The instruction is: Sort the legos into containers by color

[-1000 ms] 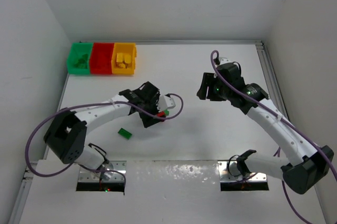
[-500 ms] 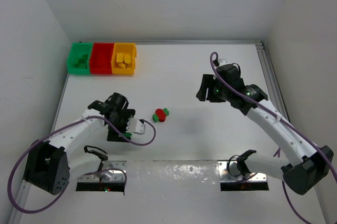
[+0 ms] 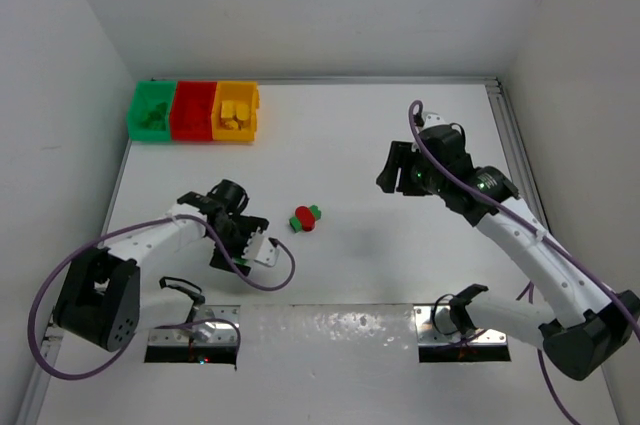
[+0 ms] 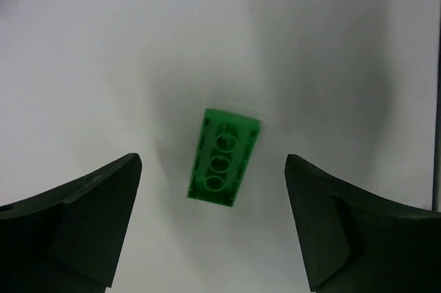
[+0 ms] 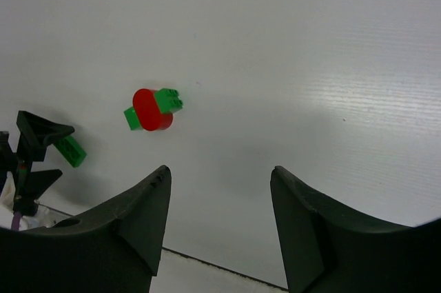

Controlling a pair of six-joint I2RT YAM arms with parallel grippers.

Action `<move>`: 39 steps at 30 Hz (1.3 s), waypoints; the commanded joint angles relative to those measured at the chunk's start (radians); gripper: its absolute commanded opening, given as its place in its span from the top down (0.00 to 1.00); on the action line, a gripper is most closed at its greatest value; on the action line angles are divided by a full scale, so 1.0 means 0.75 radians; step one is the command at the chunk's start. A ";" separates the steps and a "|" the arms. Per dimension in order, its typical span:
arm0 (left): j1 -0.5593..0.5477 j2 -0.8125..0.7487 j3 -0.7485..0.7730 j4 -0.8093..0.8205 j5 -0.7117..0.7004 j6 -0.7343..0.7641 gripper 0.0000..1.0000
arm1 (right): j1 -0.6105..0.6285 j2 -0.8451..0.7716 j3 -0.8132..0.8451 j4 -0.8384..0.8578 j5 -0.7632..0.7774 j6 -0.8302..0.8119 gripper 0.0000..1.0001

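White table (image 4: pixel 83 38), green lego (image 4: pixel 224 157) beneath left tool (image 4: pixel 211 166)

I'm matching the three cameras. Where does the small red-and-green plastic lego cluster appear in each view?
Top external: the red-and-green plastic lego cluster sits near the picture's centre, right of the left gripper.
Right wrist: upper left.
Left wrist: not in it; only a flat green brick shows.
Shared landmark: the left gripper, over that green brick.
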 commanded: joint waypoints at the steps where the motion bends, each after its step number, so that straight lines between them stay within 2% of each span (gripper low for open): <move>1: 0.002 0.003 -0.059 0.037 0.045 0.104 0.17 | 0.006 -0.049 -0.010 0.006 0.039 0.020 0.41; 3: 0.004 0.009 -0.093 0.076 0.013 0.128 0.23 | 0.006 -0.059 -0.016 0.004 0.049 0.022 0.41; 7: 0.002 0.014 -0.146 0.099 -0.002 0.173 0.25 | 0.008 -0.060 -0.012 0.004 0.051 0.026 0.41; 10: 0.002 0.018 -0.171 0.174 -0.006 0.133 0.33 | 0.006 -0.060 -0.008 0.006 0.051 0.028 0.41; 12: 0.002 0.026 -0.175 0.220 -0.031 0.104 0.46 | 0.006 -0.060 -0.002 0.008 0.049 0.026 0.41; 16: 0.004 0.036 -0.167 0.216 -0.049 0.096 0.82 | 0.006 -0.053 0.013 0.010 0.055 0.016 0.41; 17: 0.002 0.036 -0.159 0.224 -0.045 0.059 0.98 | 0.006 -0.053 0.013 0.010 0.055 0.016 0.41; 18: 0.002 0.036 -0.143 0.230 -0.047 0.035 1.00 | 0.006 -0.053 0.015 0.008 0.059 0.016 0.41; 22: 0.004 0.034 -0.043 0.246 -0.047 -0.141 1.00 | 0.006 -0.049 0.017 0.017 0.063 0.007 0.40; 24: 0.006 0.038 0.025 0.299 -0.077 -0.400 1.00 | 0.006 -0.051 0.019 0.017 0.063 0.005 0.40; 25: 0.020 0.040 0.104 0.322 -0.096 -0.624 1.00 | 0.006 -0.051 0.019 0.017 0.067 0.003 0.40; 26: 0.034 0.040 0.152 0.383 -0.118 -0.748 1.00 | 0.008 -0.053 0.015 0.019 0.071 0.003 0.40; 27: 0.089 0.064 0.265 0.406 -0.177 -0.877 1.00 | 0.008 -0.064 0.011 0.027 0.069 0.005 0.40; 28: 0.134 0.081 0.333 0.414 -0.192 -1.093 1.00 | 0.006 -0.070 -0.005 0.033 0.069 0.007 0.40; 29: 0.183 0.130 0.411 0.408 -0.202 -1.186 1.00 | 0.008 -0.076 -0.016 0.043 0.076 0.011 0.40; 31: 0.377 0.252 0.667 0.359 -0.229 -1.445 1.00 | 0.006 -0.090 -0.040 0.074 0.076 0.018 0.40; 32: 0.510 0.305 0.864 0.330 -0.233 -1.497 1.00 | 0.006 -0.090 -0.044 0.082 0.069 0.018 0.40; 33: 0.574 0.367 0.971 0.292 -0.247 -1.544 1.00 | 0.006 -0.084 -0.049 0.090 0.065 0.018 0.40; 35: 0.660 0.555 1.170 0.185 -0.319 -1.582 1.00 | 0.006 -0.074 -0.049 0.094 0.057 0.009 0.40; 36: 0.719 0.616 1.341 0.161 -0.355 -1.575 1.00 | 0.006 -0.070 -0.047 0.100 0.053 0.007 0.40; 39: 0.775 0.798 1.565 0.166 -0.500 -1.549 1.00 | 0.006 -0.066 -0.049 0.102 0.055 0.001 0.40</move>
